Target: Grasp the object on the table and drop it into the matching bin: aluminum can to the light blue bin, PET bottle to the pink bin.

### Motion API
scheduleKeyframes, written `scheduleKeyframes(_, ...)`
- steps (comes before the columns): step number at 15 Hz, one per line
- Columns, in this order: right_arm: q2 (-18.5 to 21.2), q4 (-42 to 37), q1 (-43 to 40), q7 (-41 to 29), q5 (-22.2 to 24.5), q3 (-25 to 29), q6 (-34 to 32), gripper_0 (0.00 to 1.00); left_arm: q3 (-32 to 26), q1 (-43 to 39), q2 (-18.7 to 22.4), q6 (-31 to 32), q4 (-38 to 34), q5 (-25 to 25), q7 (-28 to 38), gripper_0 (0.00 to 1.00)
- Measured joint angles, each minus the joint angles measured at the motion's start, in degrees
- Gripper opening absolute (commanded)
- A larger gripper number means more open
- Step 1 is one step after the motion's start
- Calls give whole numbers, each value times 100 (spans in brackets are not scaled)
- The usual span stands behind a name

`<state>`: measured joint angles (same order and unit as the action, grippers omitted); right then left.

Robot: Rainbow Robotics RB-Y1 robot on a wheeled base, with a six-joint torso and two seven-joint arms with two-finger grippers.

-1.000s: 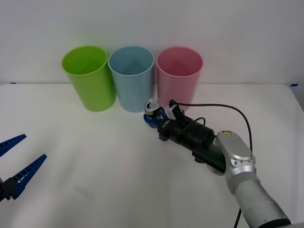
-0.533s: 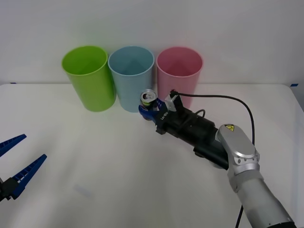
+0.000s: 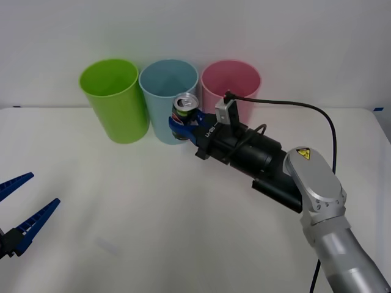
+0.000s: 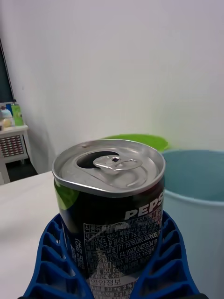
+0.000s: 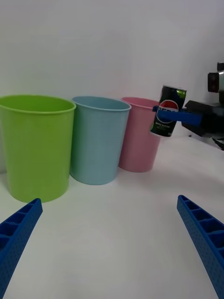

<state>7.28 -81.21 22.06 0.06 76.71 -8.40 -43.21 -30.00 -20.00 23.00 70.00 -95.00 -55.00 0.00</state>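
The aluminum can (image 3: 184,107), dark with green and white print and a silver top, hangs upright above the table (image 3: 153,207). My right gripper (image 3: 182,125) is shut on its lower body. It sits level with the rim of the light blue bin (image 3: 157,110), just in front of that rim on the side toward the pink bin (image 3: 239,85). The right wrist view shows the can (image 4: 112,205) close up between blue fingers (image 4: 49,261), with the light blue bin (image 4: 200,196) behind. My left gripper (image 3: 44,189) waits open at the table's near left.
A lime green bin (image 3: 114,104) stands left of the light blue one, the three bins in a row at the table's back. In the left wrist view the green bin (image 5: 35,145), blue bin (image 5: 99,138) and pink bin (image 5: 137,140) stand beyond open white tabletop.
My right gripper has lifted the can off the table, up and leftward, from in front of the bins to the height of the light blue bin's rim. The left arm has stayed still.
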Motion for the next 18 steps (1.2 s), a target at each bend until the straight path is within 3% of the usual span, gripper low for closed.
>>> scheduleKeyframes(4, 314, -541, 326, -689, 0, -155, 76, 0, 0, 0, 0, 0, 0, 0, 0, 100)
scheduleKeyframes(9, 359, 19, 1339, -1227, 186, -19, 83, 0, 0, 0, 0, 0, 0, 0, 0, 100)
scheduleKeyframes(13, -30, 1123, 2240, -1330, 746, 492, 84, 0, 0, 0, 0, 0, 0, 0, 0, 100)
scheduleKeyframes(18, -786, 2243, 3073, -1346, 1816, 1516, 183, 0, 0, 0, 0, 0, 0, 0, 0, 100)
